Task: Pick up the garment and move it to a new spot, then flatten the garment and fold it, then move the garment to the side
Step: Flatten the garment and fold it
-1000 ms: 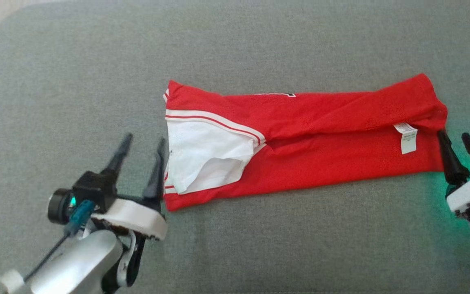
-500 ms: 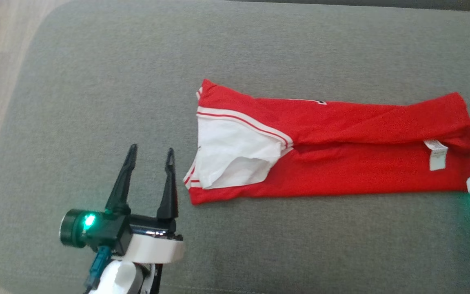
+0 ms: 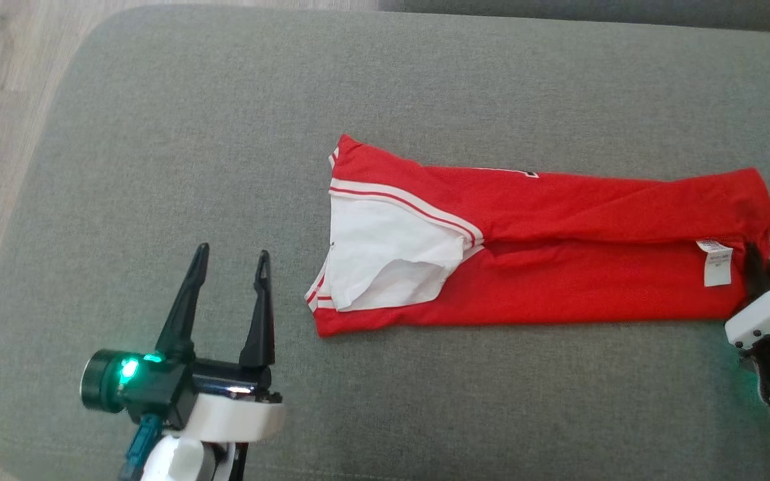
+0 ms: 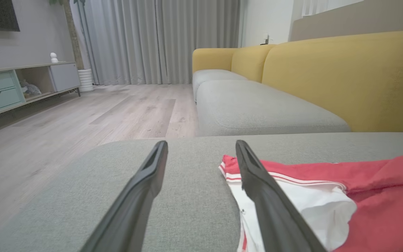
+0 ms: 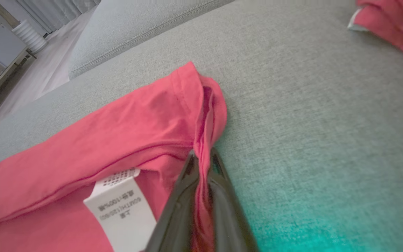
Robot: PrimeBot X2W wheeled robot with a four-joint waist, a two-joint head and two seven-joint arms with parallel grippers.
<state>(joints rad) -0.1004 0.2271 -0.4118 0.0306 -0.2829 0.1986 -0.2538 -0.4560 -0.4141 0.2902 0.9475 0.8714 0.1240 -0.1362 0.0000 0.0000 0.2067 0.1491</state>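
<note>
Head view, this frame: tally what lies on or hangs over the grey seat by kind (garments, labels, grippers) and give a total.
Garments: 1, the red garment
Labels: 1, the white care label
Grippers: 2, the left gripper open beside the garment, the right gripper shut on its edge
Total: 4

On garment point(image 5: 82, 140), white label point(image 5: 121, 206): print seen upside down, "100%" legible in middle line, other characters uncertain. Head view: same label, print too small to read.
</note>
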